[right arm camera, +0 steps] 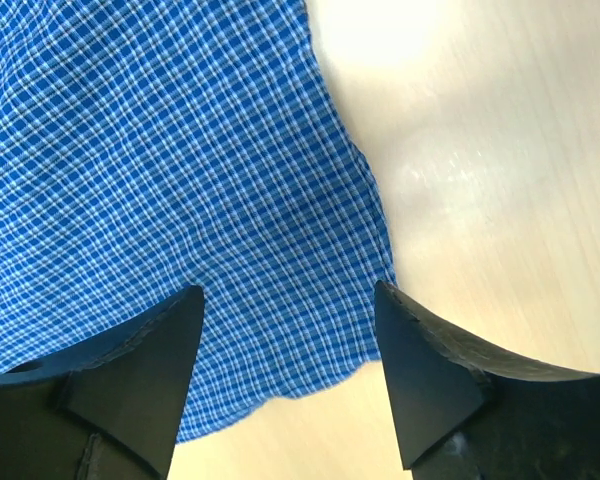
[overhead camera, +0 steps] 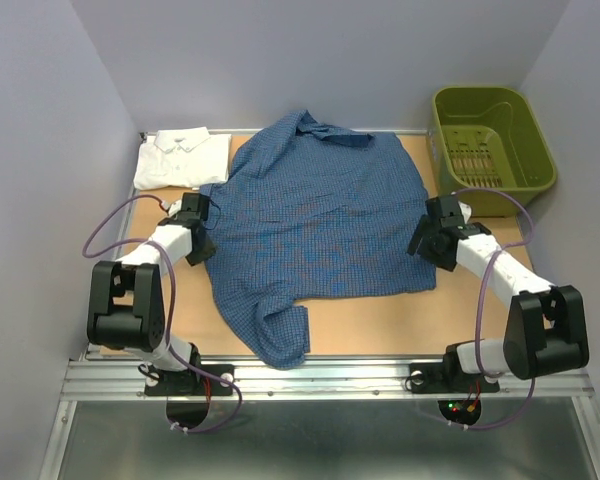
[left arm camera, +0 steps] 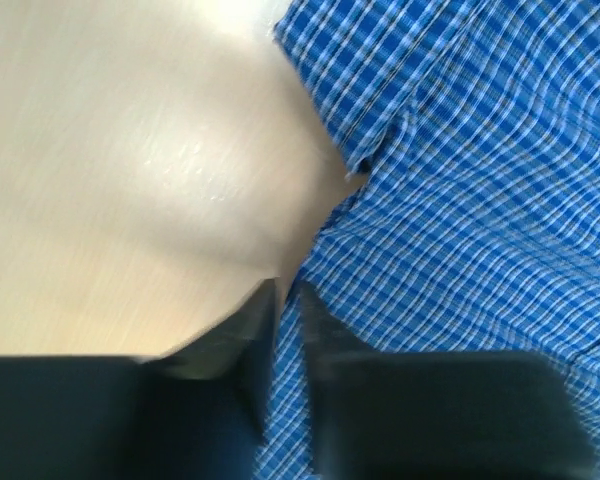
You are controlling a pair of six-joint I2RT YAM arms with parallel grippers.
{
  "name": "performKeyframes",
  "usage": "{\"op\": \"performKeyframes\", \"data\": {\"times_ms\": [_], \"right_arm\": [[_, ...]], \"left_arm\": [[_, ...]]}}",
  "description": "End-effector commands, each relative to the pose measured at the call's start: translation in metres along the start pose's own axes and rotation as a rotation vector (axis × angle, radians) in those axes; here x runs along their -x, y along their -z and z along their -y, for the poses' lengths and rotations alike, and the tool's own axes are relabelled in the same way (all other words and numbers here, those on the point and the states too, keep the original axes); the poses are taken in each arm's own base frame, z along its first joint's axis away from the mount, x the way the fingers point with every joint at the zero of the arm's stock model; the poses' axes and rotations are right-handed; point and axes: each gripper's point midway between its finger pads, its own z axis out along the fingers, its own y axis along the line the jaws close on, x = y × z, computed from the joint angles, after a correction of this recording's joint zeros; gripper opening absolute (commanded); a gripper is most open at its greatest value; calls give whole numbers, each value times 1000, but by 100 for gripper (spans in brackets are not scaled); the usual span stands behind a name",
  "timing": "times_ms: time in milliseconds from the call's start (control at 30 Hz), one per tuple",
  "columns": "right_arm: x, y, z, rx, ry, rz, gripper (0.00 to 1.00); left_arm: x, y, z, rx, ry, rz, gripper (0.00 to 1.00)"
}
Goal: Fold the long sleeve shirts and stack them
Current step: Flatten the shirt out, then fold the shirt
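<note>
Blue shirt [overhead camera: 320, 215] lies spread open across the middle of the table [overhead camera: 380, 335], collar at the left side, with one sleeve [overhead camera: 280, 340] trailing toward the near edge. Left gripper [left arm camera: 285, 295] is pinched nearly together on a thin bit of the shirt's left edge. So shallow a bite could slip free on a lift, or catch one layer only. Right gripper [right arm camera: 285, 365] stands wide open astride the right edge, holding nothing. If it closes too near the rim, or the two grippers rise unevenly, the fold will likely skew. The trailing sleeve may drag or bunch under the body. White shirt [overhead camera: 180, 158], folded, sits in the far left corner, just beyond the left gripper, so a swing that way could rumple it. Basket [overhead camera: 492, 135] stands at the far right, near the right gripper. Bare table shows along the near right, and walls [overhead camera: 40, 150] close in on both sides.
</note>
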Motion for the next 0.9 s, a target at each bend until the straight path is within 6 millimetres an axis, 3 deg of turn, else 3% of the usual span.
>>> {"op": "performKeyframes", "data": {"times_ms": [0,100,200,367,633,867], "right_arm": [[-9,8,19,-59,-33,-13,79],[-16,13,26,-80,-55,-31,87],[-29,13,32,-101,-87,-73,91],[-46,13,37,-115,-150,-116,88],[-71,10,46,-145,-224,-160,77],[-74,5,57,-203,-234,-148,70]], "left_arm": [[8,28,-11,13,-5,41,37],[-6,43,-14,-41,9,18,51],[-25,53,-18,-76,38,-18,59],[-66,58,-20,-127,110,-125,61],[-80,64,-20,-133,153,-156,61],[-89,62,-19,-127,193,-177,61]]}}
